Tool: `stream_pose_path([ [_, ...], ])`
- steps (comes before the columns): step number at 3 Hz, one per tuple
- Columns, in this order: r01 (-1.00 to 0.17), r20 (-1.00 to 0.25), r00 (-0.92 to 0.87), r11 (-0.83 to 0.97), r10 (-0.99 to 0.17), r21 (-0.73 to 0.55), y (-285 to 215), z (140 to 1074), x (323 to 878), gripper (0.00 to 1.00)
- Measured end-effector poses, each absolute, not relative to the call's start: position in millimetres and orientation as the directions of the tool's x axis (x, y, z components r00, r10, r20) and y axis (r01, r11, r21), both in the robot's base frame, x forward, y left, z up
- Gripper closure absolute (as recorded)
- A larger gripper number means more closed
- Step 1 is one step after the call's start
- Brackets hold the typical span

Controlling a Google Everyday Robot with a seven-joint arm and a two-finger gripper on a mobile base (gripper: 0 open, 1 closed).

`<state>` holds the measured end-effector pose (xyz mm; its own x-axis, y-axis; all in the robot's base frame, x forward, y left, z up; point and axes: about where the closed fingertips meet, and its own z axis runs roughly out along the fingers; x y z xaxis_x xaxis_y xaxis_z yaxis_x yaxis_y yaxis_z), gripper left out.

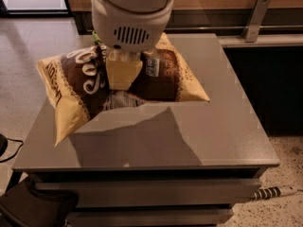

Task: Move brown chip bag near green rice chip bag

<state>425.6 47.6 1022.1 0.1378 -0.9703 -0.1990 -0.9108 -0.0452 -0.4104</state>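
The brown chip bag (165,74) hangs crumpled in the air above the grey table (218,126) and casts a shadow on the top below it. My gripper (124,77) comes down from the white wrist at the top of the view and is shut on the bag's middle, with one cream fingertip (123,70) showing in front. A sliver of green (96,36) shows behind the wrist at the table's far left. It may be the green rice chip bag, which is otherwise hidden by the arm and the brown bag.
A wooden wall with a metal bracket (255,18) runs behind the table. A cable end (272,192) lies on the floor at the lower right. A dark object (28,207) sits at the lower left beside the table's drawers.
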Motion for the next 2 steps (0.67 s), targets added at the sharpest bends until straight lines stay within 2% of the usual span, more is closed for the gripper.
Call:
stream_pose_path([
  [2,-0.91,-0.198,0.137,-0.044,-0.971,-0.412,47.0,1022.8,426.0,1.0],
])
